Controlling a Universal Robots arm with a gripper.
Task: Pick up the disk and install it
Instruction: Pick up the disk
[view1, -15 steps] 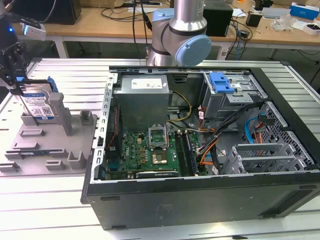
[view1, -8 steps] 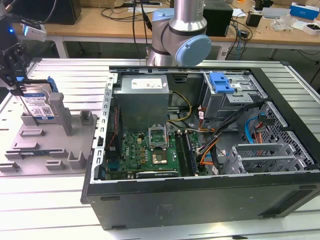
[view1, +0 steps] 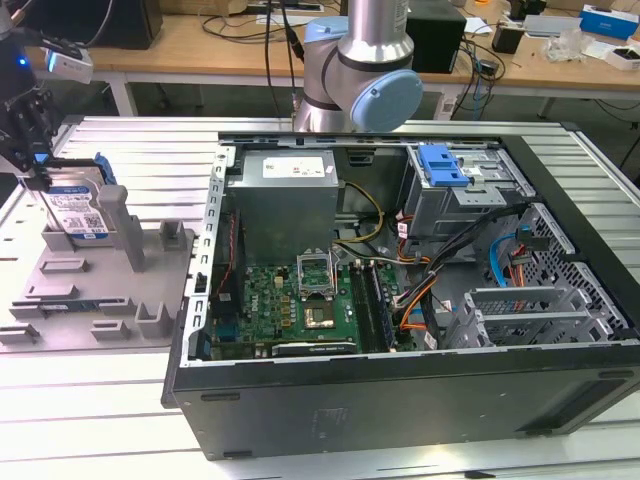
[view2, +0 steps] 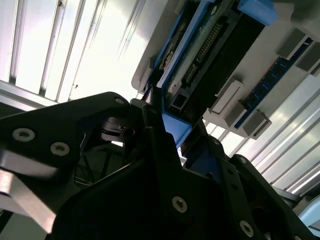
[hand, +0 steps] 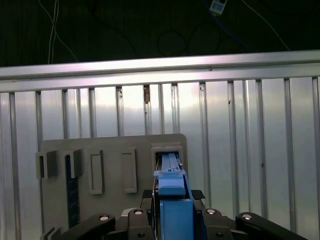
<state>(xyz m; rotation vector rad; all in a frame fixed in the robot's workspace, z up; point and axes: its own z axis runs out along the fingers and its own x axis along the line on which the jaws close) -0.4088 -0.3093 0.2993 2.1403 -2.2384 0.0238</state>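
One black two-finger gripper points straight down at the exterior view's left edge, clenched on the top edge of the disk, a flat silver hard drive with a white-and-blue label in a bright blue plastic carrier. The disk stands upright, lower end in a slot at the far corner of the grey moulded fixture plate. The open black computer case is well apart.

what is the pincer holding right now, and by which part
The silver rectangular hard drive in its bright blue plastic carrier, gripped by the pincer on the carrier's blue top edge.
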